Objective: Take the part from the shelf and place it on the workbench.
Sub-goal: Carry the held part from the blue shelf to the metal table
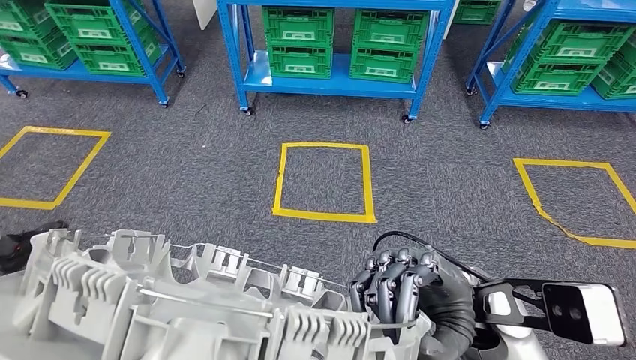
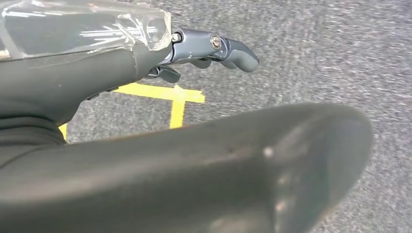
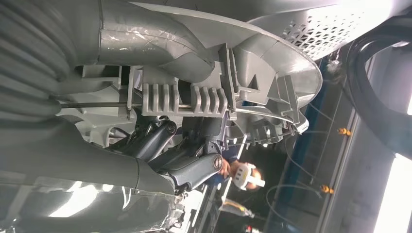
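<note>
Right hand [image 1: 397,289]: fingers curled over the rim of my grey part [image 1: 187,307], carried low before me, shelves [image 1: 330,75] ahead; left hand [image 2: 209,48] unclear; next, finding the bench.

- Part [image 1: 150,300]: pale grey plastic, ribbed and finned; the right wrist view shows a fine perforated mesh patch behind it.
- Right hand [image 1: 397,289]: dark grey fingers, black cover at the wrist.
- Left hand [image 2: 214,48]: blue-grey finger, thick dark grey thumb, clear glossy wrap behind it.
- Floor [image 1: 450,172]: speckled dark grey carpet.
- Tape squares [image 1: 324,180]: yellow outlines on the carpet.
- Shelves [image 1: 337,82]: bright blue frames.
- Crates [image 1: 300,41]: green, slotted sides, pale labels.
- Camera [image 1: 585,311]: black face, white body.
</note>
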`<move>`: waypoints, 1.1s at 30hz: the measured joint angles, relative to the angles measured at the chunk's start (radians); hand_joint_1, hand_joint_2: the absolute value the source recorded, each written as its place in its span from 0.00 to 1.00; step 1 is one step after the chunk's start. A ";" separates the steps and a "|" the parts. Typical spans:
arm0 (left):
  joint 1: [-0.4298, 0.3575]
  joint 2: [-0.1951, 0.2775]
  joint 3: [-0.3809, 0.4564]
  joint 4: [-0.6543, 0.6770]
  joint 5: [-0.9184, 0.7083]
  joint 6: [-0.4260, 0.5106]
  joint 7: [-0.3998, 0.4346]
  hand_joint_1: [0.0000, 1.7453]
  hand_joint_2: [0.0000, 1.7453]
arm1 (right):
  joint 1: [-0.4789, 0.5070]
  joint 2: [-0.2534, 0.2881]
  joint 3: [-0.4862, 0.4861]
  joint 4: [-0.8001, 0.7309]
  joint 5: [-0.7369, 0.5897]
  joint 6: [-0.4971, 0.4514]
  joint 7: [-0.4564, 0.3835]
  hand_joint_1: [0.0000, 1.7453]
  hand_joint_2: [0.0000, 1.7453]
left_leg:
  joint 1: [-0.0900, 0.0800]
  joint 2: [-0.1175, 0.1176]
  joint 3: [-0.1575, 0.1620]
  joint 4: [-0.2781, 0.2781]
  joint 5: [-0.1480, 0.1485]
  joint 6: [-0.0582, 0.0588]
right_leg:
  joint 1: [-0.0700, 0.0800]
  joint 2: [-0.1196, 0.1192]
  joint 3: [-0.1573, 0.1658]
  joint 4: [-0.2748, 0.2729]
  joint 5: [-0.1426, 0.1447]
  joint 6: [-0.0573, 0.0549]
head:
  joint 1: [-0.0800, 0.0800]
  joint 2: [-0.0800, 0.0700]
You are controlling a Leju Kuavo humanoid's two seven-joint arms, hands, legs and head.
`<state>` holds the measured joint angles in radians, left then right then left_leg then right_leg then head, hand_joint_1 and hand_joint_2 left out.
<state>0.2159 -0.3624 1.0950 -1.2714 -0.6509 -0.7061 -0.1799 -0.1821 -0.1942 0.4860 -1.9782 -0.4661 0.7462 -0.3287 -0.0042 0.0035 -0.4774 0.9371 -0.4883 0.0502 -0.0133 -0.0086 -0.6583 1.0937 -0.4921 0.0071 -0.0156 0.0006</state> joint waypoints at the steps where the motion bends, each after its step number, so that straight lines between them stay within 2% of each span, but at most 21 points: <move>1: 0.000 0.000 -0.001 0.000 0.005 0.001 0.004 0.00 0.00 | 0.000 0.000 0.000 0.000 -0.001 0.003 0.001 1.00 1.00 | -0.001 0.000 -0.015 0.001 0.012 0.002 | -0.001 0.001 -0.019 0.067 -0.041 -0.002 | 0.001 0.000; 2: 0.001 0.000 -0.001 0.000 0.010 0.002 0.009 0.00 0.00 | 0.000 0.000 0.000 0.000 -0.003 0.006 0.003 1.00 1.00 | -0.002 0.000 -0.030 0.002 0.024 0.003 | -0.002 0.001 -0.035 0.132 -0.066 0.001 | 0.001 0.000; 3: 0.003 0.000 -0.002 0.000 0.016 0.004 0.014 0.00 0.00 | 0.000 0.000 0.001 0.000 -0.005 0.008 0.005 1.00 1.00 | -0.003 0.001 -0.045 0.004 0.035 0.002 | -0.002 0.001 -0.040 0.177 -0.068 0.011 | 0.001 0.000; 4: 0.005 0.000 -0.004 0.000 0.023 0.007 0.020 0.00 0.00 | 0.000 0.000 0.002 0.000 -0.006 0.009 0.007 1.00 1.00 | -0.003 0.001 -0.059 0.008 0.045 0.000 | -0.003 0.001 -0.028 0.189 -0.052 0.023 | 0.001 0.000; 6: 0.010 0.000 -0.008 0.000 0.037 0.013 0.029 0.00 0.00 | -0.002 0.000 0.004 0.000 -0.009 0.010 0.012 1.00 1.00 | -0.002 0.001 -0.085 0.020 0.060 -0.006 | -0.004 0.001 0.051 0.099 -0.010 0.040 | 0.001 0.000; 7: 0.013 -0.001 -0.012 0.000 0.042 0.015 0.032 0.00 0.00 | -0.005 0.000 0.005 0.000 -0.009 0.010 0.014 1.00 1.00 | -0.004 0.001 -0.098 0.030 0.064 -0.009 | -0.003 0.001 0.107 0.019 -0.005 0.040 | 0.001 0.000; 8: 0.015 -0.001 -0.014 -0.001 0.045 0.016 0.034 0.00 0.00 | -0.008 0.000 0.006 0.000 -0.010 0.010 0.015 1.00 1.00 | -0.005 0.001 -0.108 0.040 0.067 -0.013 | -0.003 0.002 0.151 -0.051 -0.012 0.033 | 0.000 0.000; 10: 0.019 -0.001 -0.020 -0.004 0.055 0.019 0.040 0.00 0.00 | -0.011 0.000 0.008 0.000 -0.014 0.011 0.015 1.00 1.00 | -0.008 0.001 -0.124 0.053 0.074 -0.024 | 0.002 0.003 0.187 -0.120 -0.032 0.015 | 0.000 0.000; 12: 0.026 -0.001 -0.026 -0.010 0.071 0.027 0.050 0.00 0.00 | -0.012 0.000 0.008 0.000 -0.019 0.011 0.014 1.00 1.00 | -0.004 0.000 -0.131 0.060 0.076 -0.036 | 0.000 0.004 0.177 -0.124 -0.029 -0.002 | 0.000 0.000; 13: 0.031 -0.002 -0.030 -0.013 0.079 0.031 0.055 0.00 0.00 | -0.012 0.000 0.008 0.000 -0.023 0.011 0.013 1.00 1.00 | -0.001 0.000 -0.140 0.078 0.060 -0.043 | -0.002 0.003 0.173 -0.125 -0.024 -0.011 | -0.001 0.000; 14: 0.036 -0.002 -0.034 -0.016 0.087 0.034 0.059 0.00 0.00 | -0.013 0.001 0.009 0.000 -0.026 0.011 0.012 1.00 1.00 | 0.002 -0.001 -0.155 0.114 0.031 -0.049 | -0.004 0.002 0.168 -0.126 -0.019 -0.018 | -0.002 0.000; 17: 0.044 -0.001 -0.043 -0.022 0.098 0.039 0.065 0.00 0.00 | -0.012 0.004 0.009 0.000 -0.027 0.012 0.014 1.00 1.00 | 0.011 -0.002 -0.222 0.302 -0.078 -0.066 | -0.004 -0.006 0.153 -0.124 -0.006 -0.028 | -0.004 0.000; 18: 0.045 0.000 -0.044 -0.022 0.099 0.039 0.065 0.00 0.00 | -0.011 0.006 0.009 0.000 -0.021 0.013 0.018 1.00 1.00 | 0.013 -0.002 -0.231 0.340 -0.089 -0.069 | -0.003 -0.010 0.148 -0.123 -0.002 -0.027 | -0.004 0.000; 19: 0.046 -0.001 -0.045 -0.022 0.101 0.039 0.065 0.00 0.00 | -0.010 0.007 0.009 0.000 -0.014 0.014 0.021 1.00 1.00 | 0.015 -0.002 -0.221 0.341 -0.081 -0.069 | -0.003 -0.014 0.143 -0.121 0.000 -0.027 | -0.004 0.000; 20: 0.047 0.000 -0.046 -0.022 0.104 0.039 0.066 0.00 0.00 | -0.010 0.007 0.010 0.001 -0.006 0.016 0.022 1.00 1.00 | 0.015 0.001 -0.190 0.301 -0.059 -0.068 | -0.003 -0.020 0.141 -0.120 0.002 -0.026 | -0.004 0.000; 22: 0.047 0.000 -0.048 -0.025 0.117 0.041 0.069 0.00 0.00 | -0.011 0.007 0.010 0.001 0.012 0.022 0.018 1.00 1.00 | 0.011 0.027 -0.095 0.153 -0.011 -0.060 | 0.000 -0.033 0.143 -0.119 0.004 -0.022 | -0.004 0.000; 24: 0.047 0.001 -0.050 -0.030 0.130 0.042 0.074 0.00 0.00 | -0.014 0.006 0.011 0.001 0.025 0.026 0.011 1.00 1.00 | 0.001 0.052 -0.040 0.058 0.005 -0.047 | 0.004 -0.047 0.144 -0.119 0.008 -0.015 | -0.004 0.000; 27: 0.048 0.001 -0.051 -0.034 0.138 0.043 0.084 0.00 0.00 | -0.021 0.005 0.013 0.000 0.044 0.024 0.004 1.00 1.00 | -0.002 0.037 -0.043 0.035 0.014 -0.028 | 0.007 -0.069 0.139 -0.121 0.012 -0.001 | -0.006 0.000; 29: 0.046 0.001 -0.050 -0.037 0.137 0.041 0.090 0.00 0.00 | -0.027 0.001 0.014 -0.002 0.060 0.018 -0.004 1.00 1.00 | 0.003 0.019 -0.044 0.020 0.029 -0.013 | 0.006 -0.047 0.116 -0.078 -0.014 0.001 | -0.004 0.000; 31: 0.038 -0.001 -0.048 -0.038 0.123 0.035 0.092 0.00 0.00 | -0.029 -0.004 0.015 -0.002 0.076 0.014 -0.012 1.00 1.00 | 0.005 0.000 -0.050 0.014 0.040 -0.005 | 0.006 -0.012 0.054 0.051 -0.073 -0.006 | -0.003 0.000; 33: 0.027 -0.001 -0.041 -0.035 0.094 0.029 0.087 0.00 0.00 | -0.029 -0.009 0.017 -0.002 0.093 0.012 -0.019 1.00 1.00 | 0.003 -0.022 -0.059 0.015 0.046 -0.003 | 0.005 0.001 -0.005 0.175 -0.112 -0.005 | -0.002 0.000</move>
<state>0.2429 -0.3636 1.0539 -1.3067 -0.5568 -0.6770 -0.0926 -0.2107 -0.2028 0.5031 -1.9806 -0.3732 0.7580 -0.3479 -0.0008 -0.0183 -0.5359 0.9519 -0.4422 0.0475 -0.0082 -0.0079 -0.6630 1.2683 -0.6044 0.0017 -0.0179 0.0005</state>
